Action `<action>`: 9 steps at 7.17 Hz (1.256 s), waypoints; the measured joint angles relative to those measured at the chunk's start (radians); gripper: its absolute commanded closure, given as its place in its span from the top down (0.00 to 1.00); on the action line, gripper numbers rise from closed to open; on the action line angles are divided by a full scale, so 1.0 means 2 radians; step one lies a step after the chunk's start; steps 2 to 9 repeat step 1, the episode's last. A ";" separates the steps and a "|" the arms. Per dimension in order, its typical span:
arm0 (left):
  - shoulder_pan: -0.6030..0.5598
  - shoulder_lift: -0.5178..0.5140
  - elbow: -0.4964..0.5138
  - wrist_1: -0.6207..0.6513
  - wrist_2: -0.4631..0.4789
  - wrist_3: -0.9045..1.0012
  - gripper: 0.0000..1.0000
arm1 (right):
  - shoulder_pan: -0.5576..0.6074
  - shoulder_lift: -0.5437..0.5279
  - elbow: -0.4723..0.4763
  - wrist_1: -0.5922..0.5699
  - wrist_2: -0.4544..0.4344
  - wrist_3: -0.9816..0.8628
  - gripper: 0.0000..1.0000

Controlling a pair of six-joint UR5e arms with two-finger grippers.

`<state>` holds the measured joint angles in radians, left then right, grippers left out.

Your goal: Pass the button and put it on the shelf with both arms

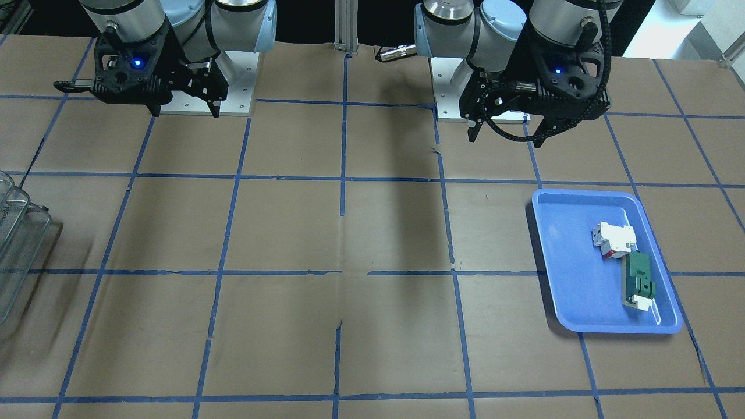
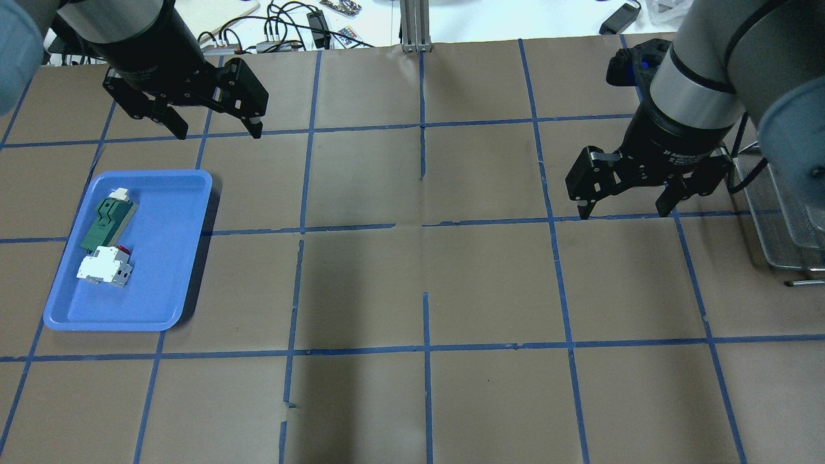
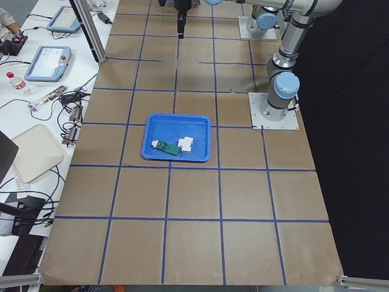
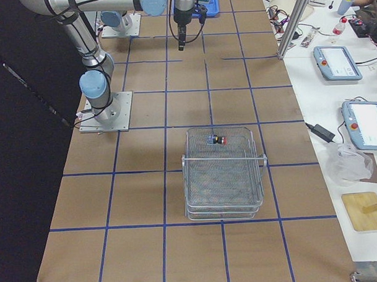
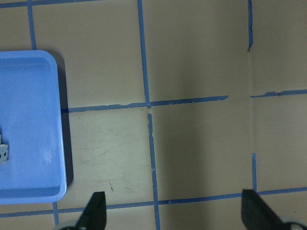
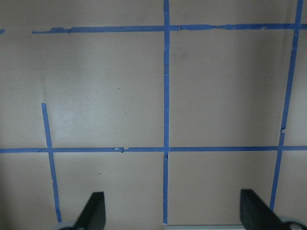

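One brown tape-gridded table (image 4: 147, 198) with shelf (image 4: 222, 189)

Near the robot's base, the left gripper (image 1: 505, 138) and the right gripper (image 1: 186, 110) hang over the brown paper-covered table (image 1: 291, 233). Each has its jaws spread wide with nothing between them, and a blue light glows on each black body. On the left gripper's side a blue tray (image 1: 567, 279) lies flat on the table, holding a white block with red marks (image 1: 614, 240) just beside one end of a green flat block (image 1: 638, 282). At the opposite edge only a part of the wire-mesh shelf (image 1: 14, 244) shows, well apart from both grippers.
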<state>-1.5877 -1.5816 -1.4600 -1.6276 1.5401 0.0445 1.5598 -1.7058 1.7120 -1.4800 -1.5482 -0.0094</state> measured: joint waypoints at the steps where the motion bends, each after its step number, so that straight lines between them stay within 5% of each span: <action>1: 0.000 0.000 0.000 0.000 0.000 0.000 1.00 | 0.000 0.000 0.001 0.000 0.002 0.000 1.00; 9: 0.000 0.000 0.000 0.000 0.000 0.000 1.00 | 0.000 0.000 0.001 0.000 0.002 0.000 1.00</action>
